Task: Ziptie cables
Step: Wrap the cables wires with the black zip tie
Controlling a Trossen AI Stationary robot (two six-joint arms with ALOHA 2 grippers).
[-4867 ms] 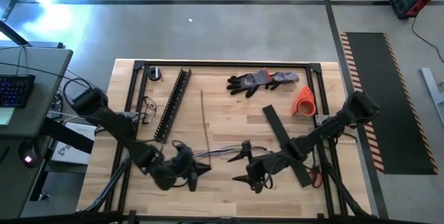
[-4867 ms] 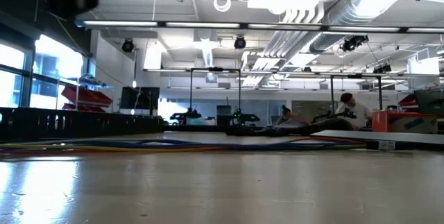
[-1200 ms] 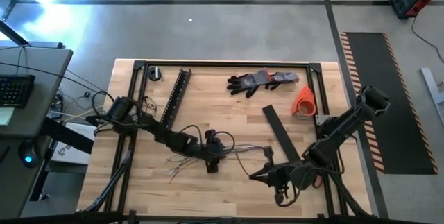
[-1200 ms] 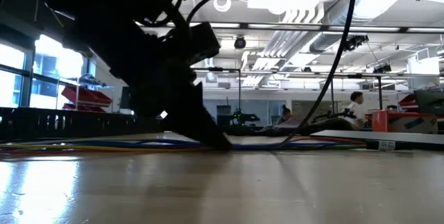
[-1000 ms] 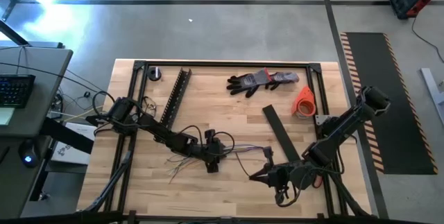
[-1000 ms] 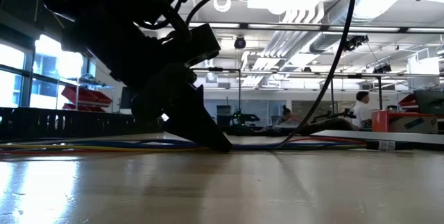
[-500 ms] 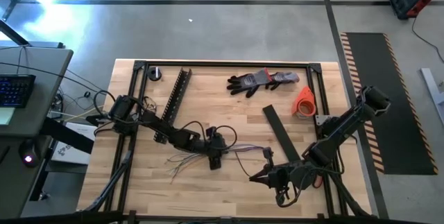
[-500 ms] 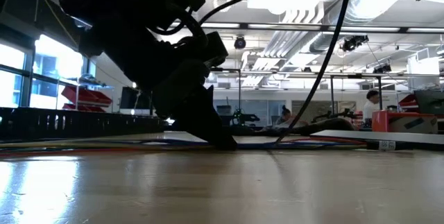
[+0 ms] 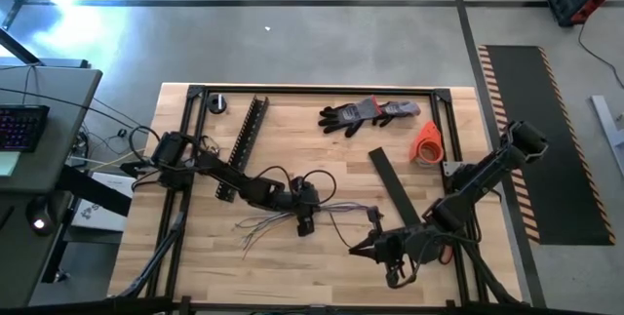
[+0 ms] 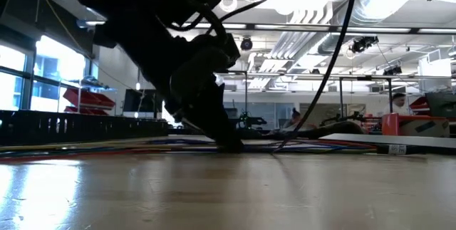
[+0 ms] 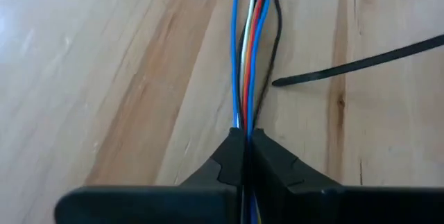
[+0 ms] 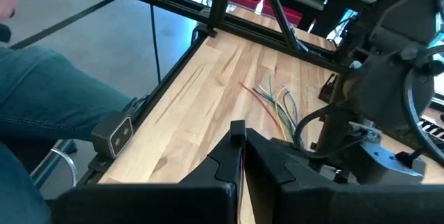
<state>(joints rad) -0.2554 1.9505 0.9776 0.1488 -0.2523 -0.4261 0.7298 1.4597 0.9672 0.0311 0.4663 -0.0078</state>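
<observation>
The cables [image 9: 336,213] are a thin bunch of blue, white, orange, red and dark wires lying across the middle of the wooden table. Their loose ends fan out at the left [image 9: 249,232]. My left gripper [image 9: 304,225] slants down onto them and is shut on the bunch [image 11: 250,57]. A thin black strap [image 11: 361,61] ends just beside the cables. My right gripper [image 9: 355,249] hangs above the table's near right part. It is shut [image 12: 239,132], and the thin black strap is held at its fingertips. My left gripper pinches the bunch of cables [image 11: 244,123] between its two fingers, about midway along their length. The fingers slant down from the table's left and lie roughly along the wires. Ahead of the fingertips the wires run on flat over the wood, close together.
A black slotted bar [image 9: 244,144] and glasses [image 9: 208,151] lie at the far left. A flat black strip [image 9: 400,203], an orange roll [image 9: 427,142] and dark gloves [image 9: 366,113] lie at the right and far side. A person's leg [image 12: 48,92] stands beside the table frame.
My left gripper has gone a little toward the table's right edge along the cables and has rolled about its own axis. The fanned left ends of the cables have shifted slightly with it. My right arm has moved a little and its gripper has closed.
</observation>
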